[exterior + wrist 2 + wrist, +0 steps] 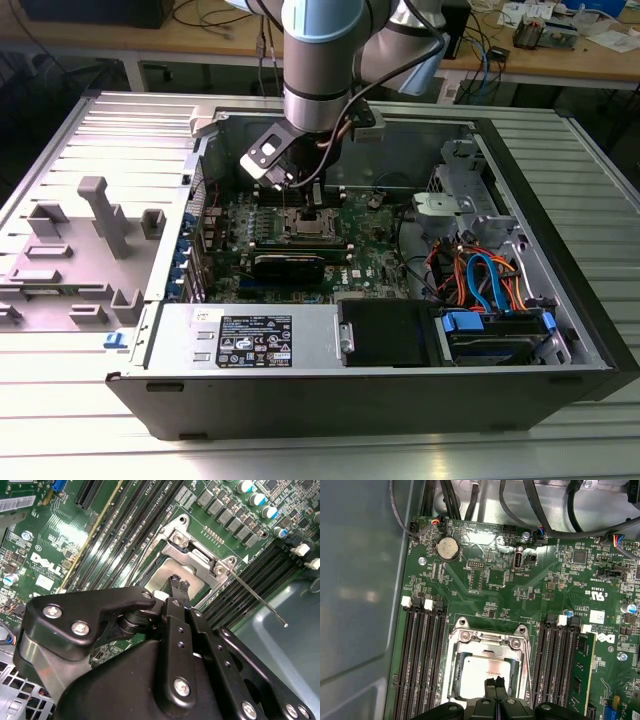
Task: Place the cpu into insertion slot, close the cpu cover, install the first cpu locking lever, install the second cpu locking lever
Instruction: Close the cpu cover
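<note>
The cpu (pixel 487 669) lies flat in the insertion slot (pixel 308 226) on the green board (pixel 485 580), its dull silver top facing up. It is square, so it has no long axis of its own, and its edges run in line with the black memory slots (pixel 425 655) on either side. The cpu cover (pixel 485 639) is down around it, and its square window frames the chip. In the second wrist view a thin metal lever (pixel 260 601) sticks out from one corner of the cover and slants across the memory slots. Its free tip shows against the grey case wall (whether it touches anything I cannot tell).

The gripper (pixel 495 682) is clenched, fingertips pressed together with nothing visible between them. It points down at the chip's top near one edge of the window. In the exterior view it hangs over the socket inside the open computer case (pixel 400 395), which rests on the ribbed desk (pixel 320 455).
</note>
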You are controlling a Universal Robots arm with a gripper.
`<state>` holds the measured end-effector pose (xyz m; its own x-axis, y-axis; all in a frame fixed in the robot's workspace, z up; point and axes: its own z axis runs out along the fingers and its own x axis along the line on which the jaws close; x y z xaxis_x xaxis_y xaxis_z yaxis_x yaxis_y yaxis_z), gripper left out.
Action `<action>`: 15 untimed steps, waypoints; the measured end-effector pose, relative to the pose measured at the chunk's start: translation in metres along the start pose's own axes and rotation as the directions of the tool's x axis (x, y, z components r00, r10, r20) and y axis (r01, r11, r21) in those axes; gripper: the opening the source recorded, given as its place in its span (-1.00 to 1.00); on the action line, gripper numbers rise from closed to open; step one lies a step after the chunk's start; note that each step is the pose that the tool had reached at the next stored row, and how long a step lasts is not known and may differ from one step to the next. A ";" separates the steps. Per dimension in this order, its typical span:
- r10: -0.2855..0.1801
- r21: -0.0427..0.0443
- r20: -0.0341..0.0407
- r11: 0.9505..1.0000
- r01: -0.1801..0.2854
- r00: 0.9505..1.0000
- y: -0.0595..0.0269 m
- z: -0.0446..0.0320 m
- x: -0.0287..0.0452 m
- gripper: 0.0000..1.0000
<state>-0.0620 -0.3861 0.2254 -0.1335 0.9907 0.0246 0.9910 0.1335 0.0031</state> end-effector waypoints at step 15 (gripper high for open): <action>-0.003 -0.002 -0.002 1.000 0.003 1.000 -0.0035 0.0015 -0.0010 -0.79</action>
<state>-0.0654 -0.3875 0.2238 -0.1366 0.9903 0.0263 0.9906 0.1366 0.0052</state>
